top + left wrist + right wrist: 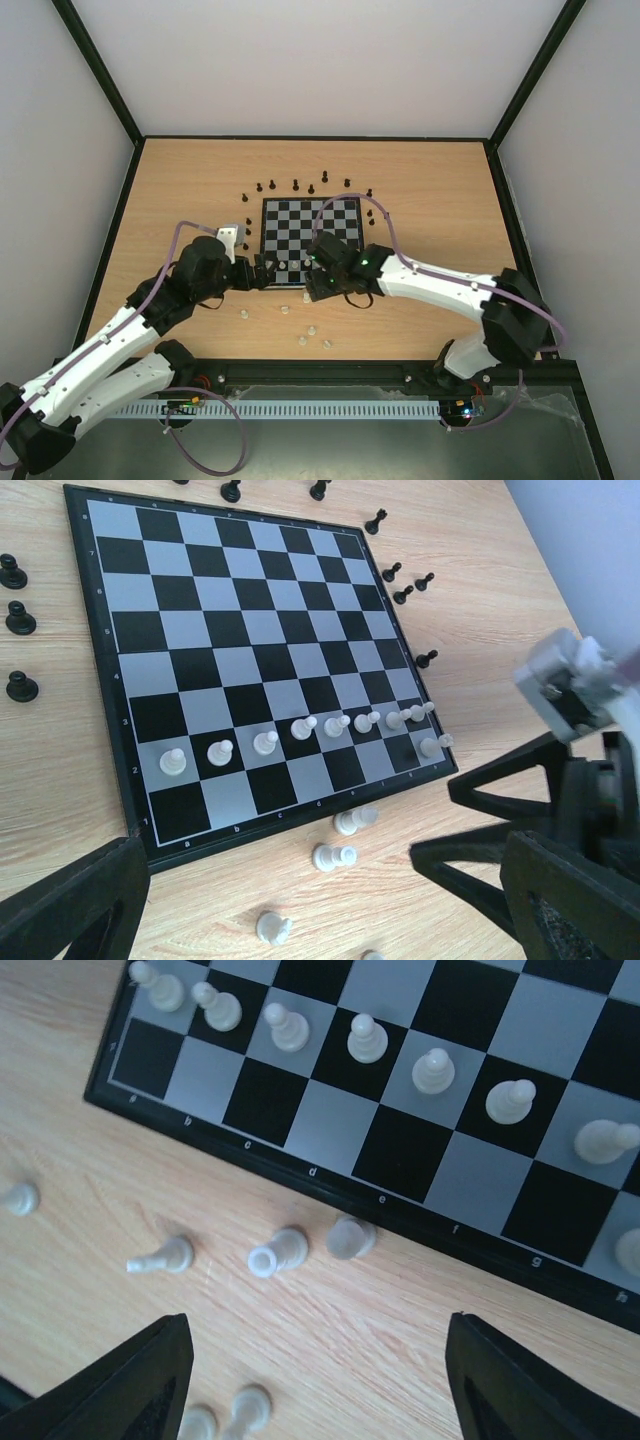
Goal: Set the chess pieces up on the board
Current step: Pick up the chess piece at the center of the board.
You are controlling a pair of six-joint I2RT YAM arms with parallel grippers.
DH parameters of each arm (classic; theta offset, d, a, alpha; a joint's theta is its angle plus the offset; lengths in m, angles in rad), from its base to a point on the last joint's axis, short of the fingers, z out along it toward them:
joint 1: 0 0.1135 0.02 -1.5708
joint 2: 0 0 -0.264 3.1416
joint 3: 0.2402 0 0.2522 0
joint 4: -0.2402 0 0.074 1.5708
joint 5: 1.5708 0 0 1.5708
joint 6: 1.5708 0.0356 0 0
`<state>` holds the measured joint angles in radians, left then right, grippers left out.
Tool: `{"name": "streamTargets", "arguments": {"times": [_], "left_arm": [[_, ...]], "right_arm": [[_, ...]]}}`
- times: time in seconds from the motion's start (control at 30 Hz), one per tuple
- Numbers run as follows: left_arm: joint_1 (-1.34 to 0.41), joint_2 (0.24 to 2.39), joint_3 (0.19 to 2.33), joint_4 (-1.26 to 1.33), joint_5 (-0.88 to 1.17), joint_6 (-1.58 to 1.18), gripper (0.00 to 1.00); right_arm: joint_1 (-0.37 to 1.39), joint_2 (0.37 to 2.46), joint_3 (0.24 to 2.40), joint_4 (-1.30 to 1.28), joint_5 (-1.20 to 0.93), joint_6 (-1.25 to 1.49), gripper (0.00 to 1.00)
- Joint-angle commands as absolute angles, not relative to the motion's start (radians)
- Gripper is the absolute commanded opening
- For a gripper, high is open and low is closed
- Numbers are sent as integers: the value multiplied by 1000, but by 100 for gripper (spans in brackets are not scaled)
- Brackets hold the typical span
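Observation:
The board [330,215] lies mid-table, with a row of white pawns [265,742] along its second rank and one white piece [435,744] on the near corner square. Several white chess pieces [278,1253] stand upright on the wood just off the board's near edge [300,1175]. My right gripper [320,1360] hovers open above them, nothing between its fingers. My left gripper [325,880] is open beside it, at the board's near left corner [262,272]. Black pieces [311,189] stand scattered beyond the far edge.
More white pieces [313,328] stand on the wood nearer the arm bases. Black pieces [20,617] stand off the board's left side. The right arm's fingers [470,790] reach in close at the right of the left wrist view. A black frame [300,366] borders the table's near edge.

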<state>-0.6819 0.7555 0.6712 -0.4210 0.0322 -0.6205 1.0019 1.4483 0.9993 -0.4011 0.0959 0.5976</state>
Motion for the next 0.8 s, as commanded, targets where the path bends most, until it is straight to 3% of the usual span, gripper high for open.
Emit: {"name": "streamTargets", "arguments": {"times": [0.0,0.1,0.23,0.5,0.77], "left_arm": [[-678,742,684,-442,24,-626,99],[-679,736,682,-442,29,-623,99],[-678,732,680,-441,38,-618,99],[-678,727,675,-435,48,-614,99],[-678,738,672,-428,55,-609,99]], "right_arm": [[1008,1553,1087,-487,127,588,66],[1008,1624,1129,-501,135,584,53],[1007,1687,1170,-520,145,582,45],[1007,1748,1199,-544,172,590,43],[1006,1780,1200,-546,183,591,34]]}}
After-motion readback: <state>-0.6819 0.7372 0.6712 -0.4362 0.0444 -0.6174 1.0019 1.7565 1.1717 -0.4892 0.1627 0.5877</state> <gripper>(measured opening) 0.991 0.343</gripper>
